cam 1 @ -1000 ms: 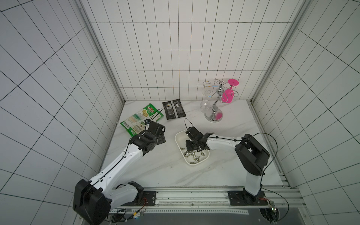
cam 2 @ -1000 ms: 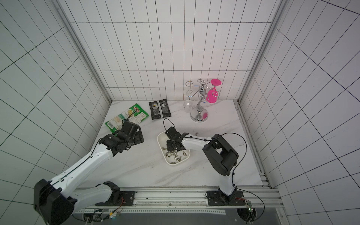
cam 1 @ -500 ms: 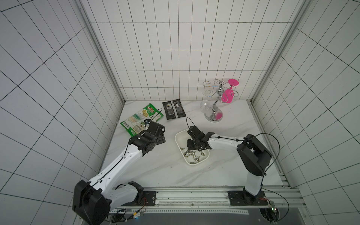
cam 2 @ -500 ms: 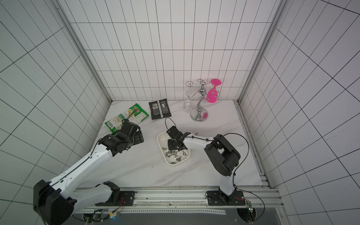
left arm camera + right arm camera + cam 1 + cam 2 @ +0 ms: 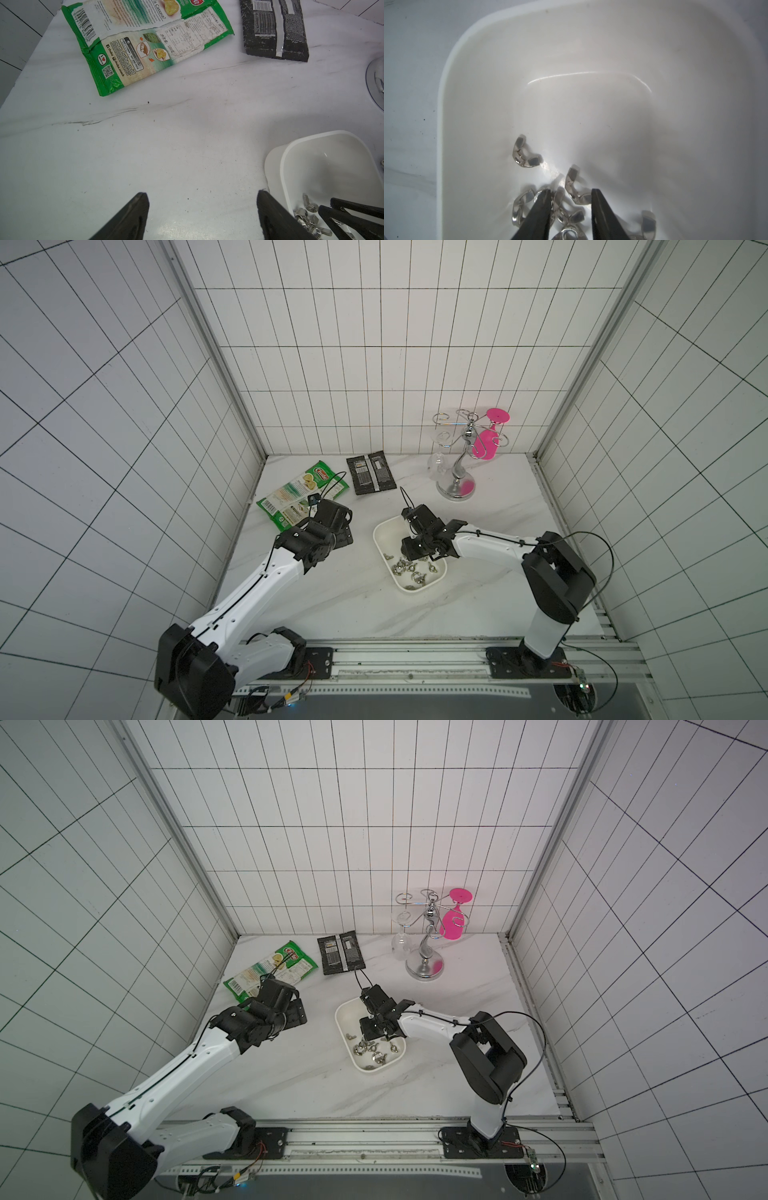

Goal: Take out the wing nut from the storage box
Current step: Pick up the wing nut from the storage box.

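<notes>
right gripper (image 5: 571, 191) rising over the wing nuts (image 5: 577, 216) in the storage box (image 5: 444, 104)

the nuts are heaped at the box's near end, straight under the right gripper's half-parted, empty jaws. one wing nut (image 5: 572, 180) sits just past the tips and looks to run lengthwise along the fingers. the left gripper (image 5: 202, 193) is just beside the box, spread wide over bare marble tabletop (image 5: 166, 145). beyond the box are a green snack packet (image 5: 301, 493), a black packet (image 5: 371, 472) and a glass rack (image 5: 459, 464).

Left claw (image 5: 202, 193) (jaws apart) hovers beside the storage box (image 5: 282, 166) holding wing nuts (image 5: 310, 207).
</notes>
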`<state>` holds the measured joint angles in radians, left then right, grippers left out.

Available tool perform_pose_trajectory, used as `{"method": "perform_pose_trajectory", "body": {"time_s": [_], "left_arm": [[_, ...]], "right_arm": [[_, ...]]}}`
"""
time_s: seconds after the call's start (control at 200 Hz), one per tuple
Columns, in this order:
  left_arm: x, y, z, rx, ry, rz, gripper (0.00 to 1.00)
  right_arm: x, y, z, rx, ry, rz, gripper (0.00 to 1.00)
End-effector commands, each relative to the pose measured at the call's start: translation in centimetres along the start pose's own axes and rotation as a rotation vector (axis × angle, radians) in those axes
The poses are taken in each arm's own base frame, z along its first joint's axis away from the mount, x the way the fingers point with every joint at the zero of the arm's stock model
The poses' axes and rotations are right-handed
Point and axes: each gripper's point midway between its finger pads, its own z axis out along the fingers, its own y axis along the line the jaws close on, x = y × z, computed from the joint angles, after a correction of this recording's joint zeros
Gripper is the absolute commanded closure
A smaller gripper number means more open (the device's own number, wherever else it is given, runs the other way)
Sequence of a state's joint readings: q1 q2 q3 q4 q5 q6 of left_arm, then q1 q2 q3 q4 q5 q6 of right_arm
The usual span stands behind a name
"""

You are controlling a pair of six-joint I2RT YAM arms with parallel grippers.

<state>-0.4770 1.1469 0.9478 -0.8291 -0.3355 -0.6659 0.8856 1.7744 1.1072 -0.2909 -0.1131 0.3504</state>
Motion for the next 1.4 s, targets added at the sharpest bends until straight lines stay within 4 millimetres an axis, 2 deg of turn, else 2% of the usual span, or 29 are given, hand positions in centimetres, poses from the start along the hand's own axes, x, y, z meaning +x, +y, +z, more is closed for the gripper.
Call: {"method": "perform_pose_trajectory", "body": {"time_s": [0.0,0.165,0.39,0.655,0.805,0.945,1.199,1.299,1.394], "left_arm": [[-0.9,-0.5,-0.5,0.012,-0.022,-0.011,0.15],[-1.0,-0.5,-0.5,0.009,-0.025,-0.009,0.15],[-0.9,-0.3,-0.3,0.0,-0.022,-0.005,0.15],[-0.9,-0.3,-0.3,-0.001,-0.023,-0.005,0.15],[-0.9,-0.3,-0.4,-0.001,-0.025,-0.005,0.15],[-0.9,-0.3,-0.4,-0.002,-0.024,-0.006,0.15],[-0.8,-0.4,-0.3,0.002,-0.022,-0.012,0.15],[-1.0,-0.4,-0.4,0.005,-0.025,-0.013,0.15],[-1.0,-0.4,-0.4,0.006,-0.025,-0.013,0.15]], "right_arm": [[1.6,-0.1,1.0,-0.006,0.072,-0.049,0.62],[1.6,-0.2,1.7,0.002,0.088,-0.062,0.62],[2.1,-0.2,2.5,-0.006,0.112,-0.073,0.68],[2.5,-0.6,3.3,0.014,0.131,-0.071,0.79],[2.2,-0.8,3.0,0.027,0.118,-0.067,0.84],[0.5,-0.5,1.1,0.036,0.05,-0.069,0.86],[-3.4,-0.5,-4.5,0.052,-0.13,-0.047,0.89],[-4.4,-1.7,-6.5,0.066,-0.19,-0.008,0.9],[-5.0,-4.5,-7.5,0.109,-0.226,0.051,0.9]]}}
